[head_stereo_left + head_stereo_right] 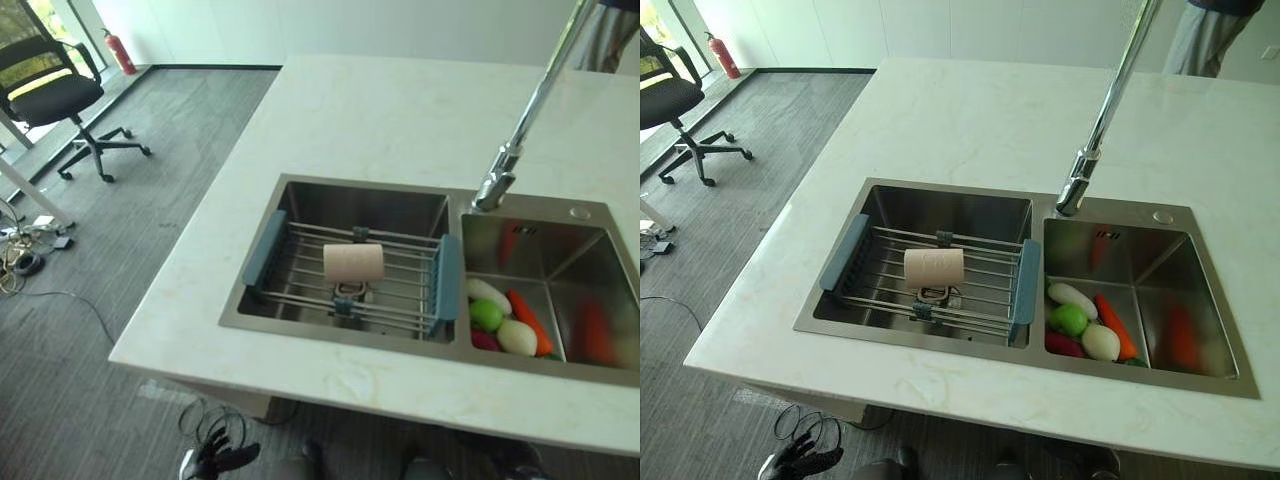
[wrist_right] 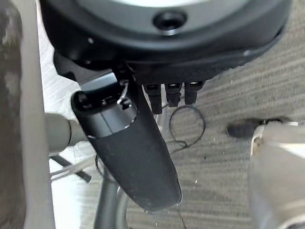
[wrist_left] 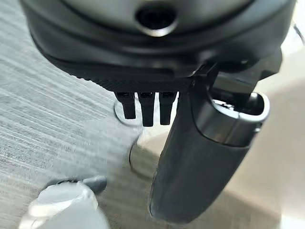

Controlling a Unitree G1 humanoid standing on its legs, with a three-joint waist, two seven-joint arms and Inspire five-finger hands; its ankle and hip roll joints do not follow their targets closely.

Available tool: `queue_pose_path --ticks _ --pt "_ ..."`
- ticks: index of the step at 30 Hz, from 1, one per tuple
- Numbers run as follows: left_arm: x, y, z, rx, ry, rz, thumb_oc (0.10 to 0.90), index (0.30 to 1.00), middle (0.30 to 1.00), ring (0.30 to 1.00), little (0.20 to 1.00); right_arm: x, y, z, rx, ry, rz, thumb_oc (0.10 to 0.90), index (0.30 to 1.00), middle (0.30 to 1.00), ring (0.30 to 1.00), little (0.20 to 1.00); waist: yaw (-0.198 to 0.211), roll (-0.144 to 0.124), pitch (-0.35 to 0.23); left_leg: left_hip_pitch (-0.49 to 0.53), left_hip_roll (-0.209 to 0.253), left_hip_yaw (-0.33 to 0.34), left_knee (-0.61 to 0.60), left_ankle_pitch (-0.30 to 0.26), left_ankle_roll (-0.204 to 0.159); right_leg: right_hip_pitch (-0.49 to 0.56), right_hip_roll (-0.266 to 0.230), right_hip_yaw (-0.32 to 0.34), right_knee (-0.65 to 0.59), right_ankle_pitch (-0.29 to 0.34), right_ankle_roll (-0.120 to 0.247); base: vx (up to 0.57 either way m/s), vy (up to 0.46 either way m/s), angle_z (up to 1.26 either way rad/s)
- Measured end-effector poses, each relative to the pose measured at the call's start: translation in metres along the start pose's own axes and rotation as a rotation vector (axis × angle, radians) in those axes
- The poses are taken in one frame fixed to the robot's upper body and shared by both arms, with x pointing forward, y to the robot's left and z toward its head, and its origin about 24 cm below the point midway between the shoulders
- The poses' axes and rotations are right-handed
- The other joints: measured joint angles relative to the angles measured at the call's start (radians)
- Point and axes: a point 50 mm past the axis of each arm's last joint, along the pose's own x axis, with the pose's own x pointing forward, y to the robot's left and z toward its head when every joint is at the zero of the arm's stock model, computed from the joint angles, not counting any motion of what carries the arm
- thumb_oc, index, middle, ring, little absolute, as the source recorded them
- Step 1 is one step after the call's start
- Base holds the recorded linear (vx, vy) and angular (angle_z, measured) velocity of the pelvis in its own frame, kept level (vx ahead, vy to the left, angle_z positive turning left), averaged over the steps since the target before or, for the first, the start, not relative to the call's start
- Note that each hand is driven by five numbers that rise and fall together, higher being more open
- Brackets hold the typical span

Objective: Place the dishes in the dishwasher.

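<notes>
A beige cup lies on its side on a wire rack with blue ends set across the left basin of a steel sink. My left hand hangs low beside the counter's front edge, well below and in front of the cup. In the left wrist view its fingers are straight, the thumb stands out, and it holds nothing. My right hand also hangs over the floor, fingers straight and empty.
The right basin holds vegetables: a green one, a carrot and white ones. A tall tap rises between the basins. The white counter stretches behind. An office chair and a fire extinguisher stand far left; a person stands at the back right.
</notes>
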Motion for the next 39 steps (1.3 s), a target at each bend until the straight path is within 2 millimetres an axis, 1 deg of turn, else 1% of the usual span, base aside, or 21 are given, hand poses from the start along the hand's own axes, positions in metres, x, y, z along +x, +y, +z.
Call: queue_pose_path --ticks 3,4,6,8,9,10,11,13,15,17,19,21,22,23,24,26,28,30,34,37,39 --pt "-0.006 0.048 -0.009 -0.231 0.033 0.217 0.8 0.9 0.9 0.9 0.9 -0.007 -0.027 -0.002 0.029 0.017 -0.058 0.8 0.9 0.9 0.9 0.9 0.0 0.031 -0.008 0.004 -0.003 -0.001 -0.002 -0.001 0.001 0.003 -0.005 0.002 0.003 -0.009 0.005 0.02 0.006 0.03" --pt "-0.016 0.093 -0.009 -0.317 0.006 0.43 0.8 0.9 0.9 0.9 0.9 -0.013 -0.051 0.0 0.038 0.019 -0.133 0.8 0.9 0.9 0.9 0.9 -0.002 0.045 -0.024 0.006 -0.009 -0.003 -0.004 -0.002 0.002 0.004 -0.009 -0.001 0.008 -0.015 0.01 0.03 0.0 0.09" --pt "-0.027 0.143 0.013 -0.329 -0.071 0.61 0.8 0.9 0.9 0.9 0.9 -0.022 -0.073 -0.003 0.029 0.045 -0.188 0.8 0.9 0.9 0.9 0.9 0.008 0.073 -0.024 0.007 -0.011 -0.009 -0.008 0.0 0.002 0.005 -0.01 -0.002 0.012 -0.016 0.011 0.01 -0.004 0.1" --pt "-0.041 0.184 0.053 -0.262 -0.204 0.788 0.8 0.9 0.9 0.9 0.9 -0.025 -0.076 -0.007 0.026 0.06 -0.195 0.8 0.9 0.9 0.9 0.9 0.019 0.08 -0.025 0.015 -0.01 -0.013 -0.016 0.005 -0.003 0.003 -0.009 -0.002 0.023 -0.025 0.006 -0.01 -0.015 0.04" --pt "-0.052 0.201 0.085 -0.066 -0.287 0.913 0.8 0.9 0.9 0.9 0.9 -0.027 -0.074 -0.013 0.012 0.074 -0.19 0.8 0.9 0.9 0.9 0.9 0.028 0.086 -0.021 0.022 -0.009 -0.013 -0.026 0.01 -0.007 0.004 -0.009 -0.003 0.031 -0.035 0.007 -0.04 -0.028 0.06" --pt "-0.07 0.217 0.132 0.169 -0.468 1.032 0.8 0.9 0.9 0.9 0.9 -0.027 -0.068 -0.018 0.007 0.079 -0.164 0.8 0.9 0.9 0.9 0.9 0.038 0.062 -0.019 0.018 -0.01 -0.019 -0.029 0.012 -0.01 -0.006 -0.009 -0.004 0.051 -0.044 0.006 -0.05 -0.079 -0.03" --pt "-0.097 0.222 0.197 0.361 -0.734 1.119 0.8 0.9 0.9 0.9 0.9 -0.025 -0.064 -0.018 0.02 0.075 -0.157 0.8 0.9 0.9 0.9 0.9 0.054 0.082 -0.026 0.013 -0.01 -0.01 -0.034 0.011 -0.014 -0.031 -0.015 -0.002 0.068 -0.046 0.004 -0.04 -0.099 -0.05" --pt "-0.146 0.221 0.277 0.488 -1.044 1.179 0.8 0.9 0.9 0.9 0.9 -0.023 -0.055 -0.021 0.007 0.085 -0.128 0.8 0.9 0.9 0.9 0.9 0.055 0.058 -0.019 0.012 -0.009 -0.012 -0.035 0.014 -0.019 -0.032 -0.012 -0.003 0.069 -0.044 0.003 -0.02 -0.083 -0.07" --pt "-0.198 0.203 0.338 0.487 -1.386 1.2 0.8 0.9 0.9 0.9 0.9 -0.021 -0.049 -0.023 0.033 0.083 -0.123 0.8 0.9 0.9 0.9 0.9 0.051 0.059 -0.031 0.012 -0.007 -0.012 -0.034 0.016 -0.021 -0.033 -0.012 -0.002 0.071 -0.043 0.002 0.0 -0.055 -0.05" --pt "-0.232 0.174 0.37 0.468 -1.649 1.122 0.8 0.9 0.9 0.9 0.9 -0.018 -0.043 -0.02 0.038 0.075 -0.116 0.8 0.9 0.9 0.9 0.9 0.039 0.057 -0.032 0.013 -0.008 -0.002 -0.033 0.016 -0.02 -0.04 -0.013 0.004 0.074 -0.042 0.002 -0.01 -0.039 -0.12" --pt "-0.256 0.137 0.383 0.466 -1.877 0.923 0.8 0.9 0.9 0.9 0.9 -0.015 -0.034 -0.02 0.046 0.075 -0.104 0.8 0.9 0.9 0.9 0.9 0.022 0.052 -0.036 0.013 -0.004 0.006 -0.031 0.023 -0.021 -0.047 -0.009 0.013 0.078 -0.041 0.001 0.0 -0.038 -0.15" --pt "-0.276 0.076 0.386 0.539 -2.051 0.561 0.8 0.9 0.9 0.9 0.9 -0.014 -0.024 -0.023 0.054 0.078 -0.089 0.8 0.9 0.9 0.9 0.9 0.016 0.04 -0.039 0.017 0.001 0.012 -0.029 0.024 -0.02 -0.05 -0.003 0.018 0.08 -0.035 0.001 0.01 -0.056 -0.13" --pt "-0.284 0.023 0.376 0.683 -2.114 0.219 0.8 0.9 0.9 0.9 0.9 -0.011 -0.014 -0.024 0.07 0.079 -0.075 0.8 0.9 0.9 0.9 0.9 -0.005 0.03 -0.041 0.023 0.005 0.016 -0.029 0.022 -0.022 -0.049 0.009 0.025 0.08 -0.035 0.002 0.02 -0.092 -0.22" --pt "-0.285 -0.01 0.367 0.784 -2.097 -0.011 0.8 0.9 0.9 0.9 0.9 -0.009 -0.006 -0.023 0.08 0.073 -0.056 0.8 0.9 0.9 0.9 0.9 -0.024 0.025 -0.041 0.024 0.009 0.019 -0.029 0.021 -0.024 -0.05 0.014 0.032 0.079 -0.035 0.002 0.02 -0.093 -0.37" --pt "-0.279 -0.037 0.359 0.799 -2.044 -0.208 0.8 0.9 0.9 0.9 0.9 -0.009 -0.003 -0.024 0.085 0.076 -0.053 0.8 0.9 0.9 0.9 0.9 -0.038 0.024 -0.041 0.042 0.011 0.028 -0.037 0.02 -0.026 -0.046 0.021 0.052 0.079 -0.035 0.002 0.02 -0.068 -0.44" --pt "-0.269 -0.048 0.359 0.805 -1.956 -0.292 0.8 0.9 0.9 0.9 0.9 -0.011 -0.003 -0.03 0.089 0.089 -0.054 0.8 0.9 0.9 0.9 0.9 -0.064 0.024 -0.041 0.056 0.021 0.029 -0.039 0.015 -0.033 -0.04 0.033 0.061 0.073 -0.031 -0.003 -0.01 -0.046 -0.28" --pt "-0.262 -0.057 0.363 0.699 -1.894 -0.385 0.8 0.9 0.9 0.9 0.9 -0.015 -0.007 -0.037 0.09 0.109 -0.067 0.8 0.9 0.9 0.9 0.9 -0.066 0.024 -0.041 0.062 0.025 0.031 -0.039 0.013 -0.036 -0.04 0.038 0.066 0.073 -0.032 -0.003 0.01 -0.02 -0.08" --pt "-0.257 -0.065 0.363 0.672 -1.838 -0.458 0.8 0.9 0.9 0.9 0.9 -0.017 -0.009 -0.04 0.092 0.115 -0.072 0.8 0.9 0.9 0.9 0.9 -0.066 0.021 -0.04 0.063 0.028 0.037 -0.04 0.012 -0.041 -0.045 0.037 0.073 0.072 -0.039 0.002 0.02 -0.004 -0.12" --pt "-0.238 -0.082 0.355 0.805 -1.66 -0.566 0.8 0.9 0.9 0.9 0.9 -0.018 -0.012 -0.042 0.109 0.118 -0.089 0.8 0.9 0.9 0.9 0.9 -0.088 0.02 -0.039 0.073 0.027 0.062 -0.045 0.012 -0.041 -0.054 0.037 0.098 0.072 -0.028 -0.001 -0.01 -0.016 -0.18" --pt "-0.205 -0.1 0.342 0.884 -1.446 -0.655 0.8 0.9 0.9 0.9 0.9 -0.021 -0.014 -0.046 0.11 0.131 -0.095 0.8 0.9 0.9 0.9 0.9 -0.113 0.023 -0.037 0.075 0.027 0.078 -0.054 0.014 -0.04 -0.066 0.041 0.113 0.069 -0.018 -0.005 0.0 -0.008 -0.16" --pt "-0.192 -0.105 0.337 0.92 -1.352 -0.677 0.8 0.9 0.9 0.9 0.9 -0.021 -0.014 -0.047 0.11 0.131 -0.096 0.8 0.9 0.9 0.9 0.9 -0.127 0.025 -0.036 0.076 0.028 0.085 -0.057 0.014 -0.04 -0.068 0.044 0.12 0.062 -0.015 -0.004 -0.01 0.006 -0.1"
